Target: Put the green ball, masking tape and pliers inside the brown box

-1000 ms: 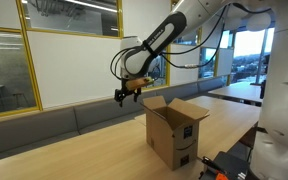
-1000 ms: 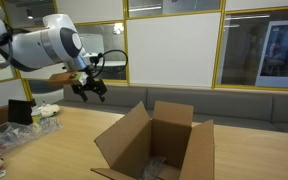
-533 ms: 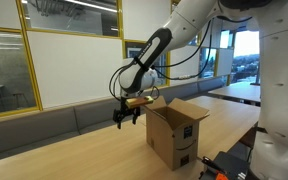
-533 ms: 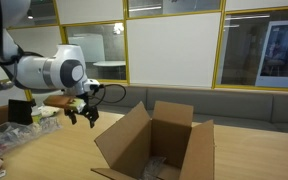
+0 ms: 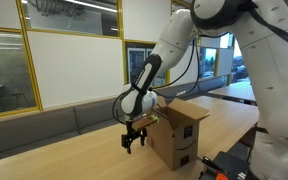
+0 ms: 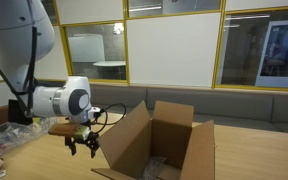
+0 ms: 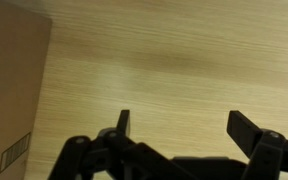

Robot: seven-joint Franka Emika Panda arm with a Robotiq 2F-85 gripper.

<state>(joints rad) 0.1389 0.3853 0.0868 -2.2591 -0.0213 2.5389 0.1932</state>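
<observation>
The brown box [image 5: 179, 135] [image 6: 156, 150] stands on the wooden table with its top flaps open. In the wrist view its side wall [image 7: 14, 80] fills the left edge, a printed label low on it. My gripper [image 5: 134, 141] [image 6: 82, 148] hangs open well above the tabletop, beside the box and outside it. Only bare wood shows between the fingers of the gripper [image 7: 182, 125] in the wrist view. The green ball, the masking tape and the pliers do not show in any view.
A pile of bags and a black item [image 6: 14, 125] lies at the table's edge. A black and red object [image 5: 224, 165] sits near the box's front. A grey bench [image 5: 44, 130] runs along the glass wall behind the table.
The arm has swung down from above box height to a height still well clear of the tabletop beside the box. The jaws stayed open and empty.
</observation>
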